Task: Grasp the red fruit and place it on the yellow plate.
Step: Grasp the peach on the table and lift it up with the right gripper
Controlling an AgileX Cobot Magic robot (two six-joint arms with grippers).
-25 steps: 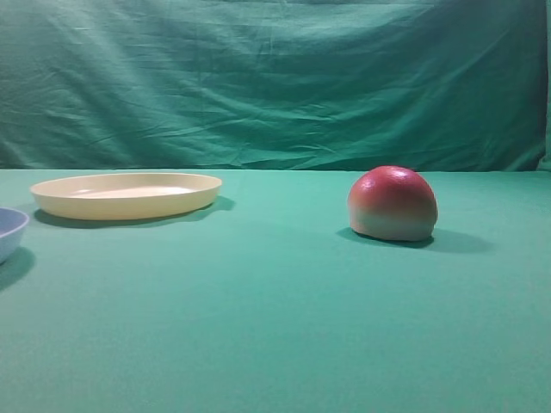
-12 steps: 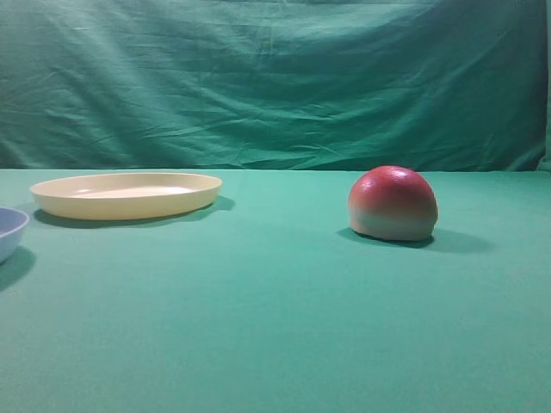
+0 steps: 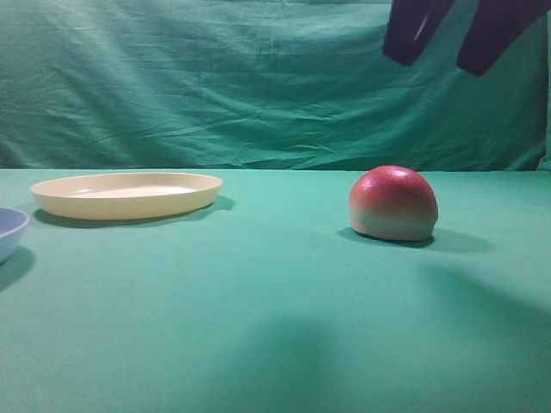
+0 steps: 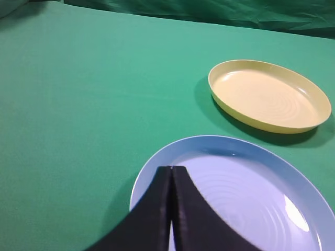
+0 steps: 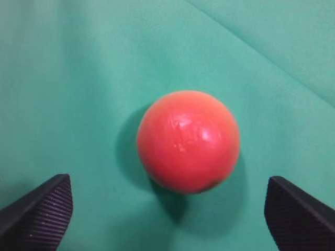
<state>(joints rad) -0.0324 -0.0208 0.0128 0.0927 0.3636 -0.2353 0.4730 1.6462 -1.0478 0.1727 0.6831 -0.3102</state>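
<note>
The red fruit (image 3: 393, 203) rests on the green cloth at the right, red on top and pale at its base; from above it looks round and red (image 5: 188, 140). High above it hangs my right gripper (image 3: 452, 30), open wide and empty, and the right wrist view shows its two fingertips (image 5: 42, 209) near the bottom corners, well apart from the fruit. The yellow plate (image 3: 127, 194) lies empty at the left (image 4: 269, 95). My left gripper (image 4: 171, 170) is shut on nothing and hovers over a light blue dish; it is out of the exterior view.
The light blue dish (image 4: 282, 172) sits just in front of the yellow plate, its rim at the left edge (image 3: 10, 231) of the exterior view. A green cloth backdrop (image 3: 258, 77) hangs behind the table.
The right gripper's two dark fingers have come into the top right of the exterior view, and new shadows fall on the cloth. The fruit and plate have not moved.
</note>
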